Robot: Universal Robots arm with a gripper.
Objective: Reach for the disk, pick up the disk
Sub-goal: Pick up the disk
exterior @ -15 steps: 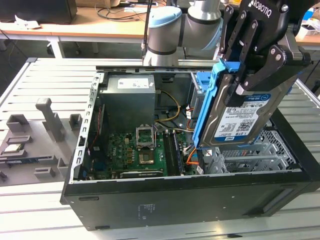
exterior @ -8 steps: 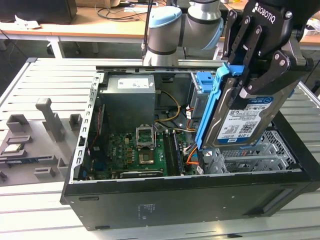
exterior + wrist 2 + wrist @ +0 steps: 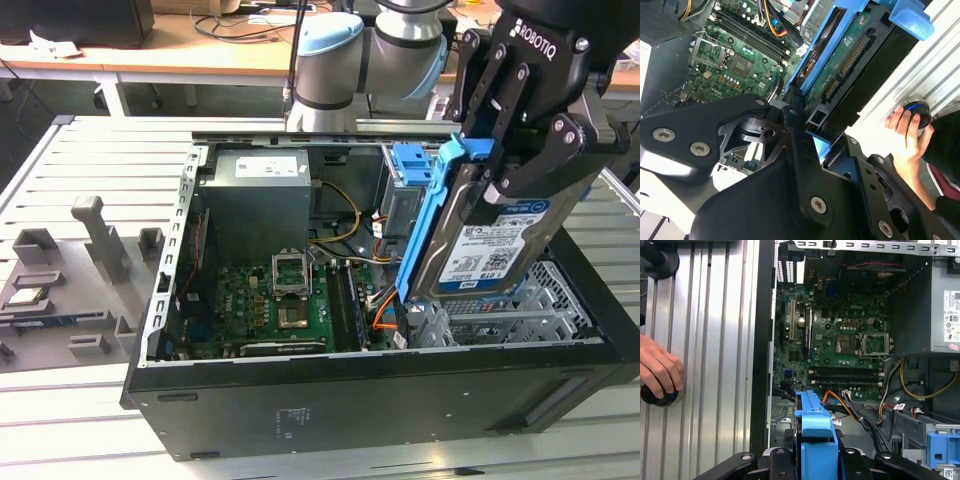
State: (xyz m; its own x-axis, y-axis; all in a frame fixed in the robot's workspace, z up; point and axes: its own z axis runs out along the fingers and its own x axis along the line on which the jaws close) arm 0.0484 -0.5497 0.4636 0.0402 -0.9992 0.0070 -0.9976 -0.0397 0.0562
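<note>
One claw shows in the exterior view, closed on one disk in one blue carrier. One open computer case lies on one ribbed metal bench. Inside the case there is one green motherboard with one processor socket, and one grey power supply. One more blue carrier sits in the drive bay behind the disk. On the bench stands one grey fixture with several upright posts. One person's hand rests on one round black knob in the first wrist view.
</note>
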